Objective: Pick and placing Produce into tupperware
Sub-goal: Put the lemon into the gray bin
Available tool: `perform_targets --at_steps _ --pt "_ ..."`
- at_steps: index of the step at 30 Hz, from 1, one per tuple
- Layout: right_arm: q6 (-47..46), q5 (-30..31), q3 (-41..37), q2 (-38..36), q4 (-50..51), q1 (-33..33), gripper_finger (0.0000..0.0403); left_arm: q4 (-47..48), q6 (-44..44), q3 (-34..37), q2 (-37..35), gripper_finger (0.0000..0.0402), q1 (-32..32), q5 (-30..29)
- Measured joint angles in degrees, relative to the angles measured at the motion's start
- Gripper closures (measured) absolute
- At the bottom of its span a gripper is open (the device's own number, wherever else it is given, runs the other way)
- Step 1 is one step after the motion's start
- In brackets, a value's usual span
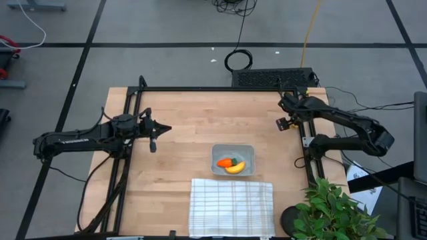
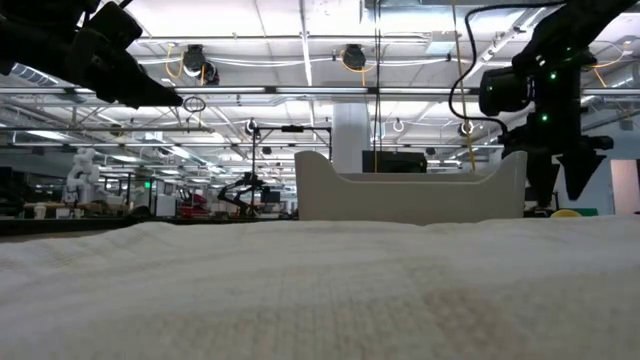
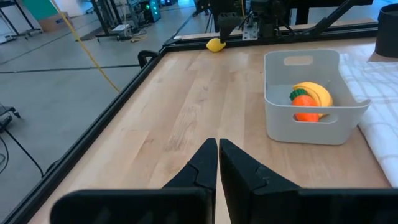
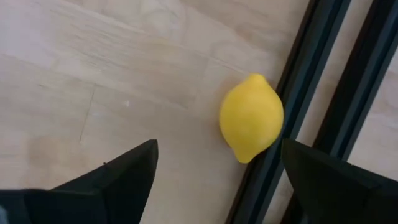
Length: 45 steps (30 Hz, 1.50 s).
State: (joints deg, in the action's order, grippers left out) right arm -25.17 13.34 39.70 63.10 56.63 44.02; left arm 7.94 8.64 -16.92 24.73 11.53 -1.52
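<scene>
Right gripper [image 4: 217, 168], fingers spread wide, is shown above the yellow fruit [image 4: 251, 117], which lies on the table [image 1: 180, 127] against the black frame rail [image 4: 286, 112]. Carrot [image 1: 225, 162] and banana [image 1: 235, 167] are contained in the tupperware [image 1: 233, 150]. Left gripper [image 3: 217, 163], fingers closed together, is held apart.

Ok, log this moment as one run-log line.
right tool: open, over lemon by table edge rail | left tool: shut, waiting over table | tupperware: holds carrot, banana
</scene>
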Motion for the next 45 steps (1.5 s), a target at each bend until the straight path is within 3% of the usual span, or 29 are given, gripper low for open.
perform_targets --at_steps 19,38,45 --pt "2.3 0.1 0.0 9.4 -0.6 7.2 0.0071 0.1 0.1 0.0 0.0 0.0380 0.0 0.0" --pt "5.4 0.3 0.0 15.1 -4.6 10.1 0.0072 0.1 0.3 0.0 0.0 0.0380 0.0 0.0" --pt "6.3 0.4 0.0 16.2 -6.7 10.1 0.0114 0.2 0.2 0.0 0.0 0.0380 0.0 0.0"
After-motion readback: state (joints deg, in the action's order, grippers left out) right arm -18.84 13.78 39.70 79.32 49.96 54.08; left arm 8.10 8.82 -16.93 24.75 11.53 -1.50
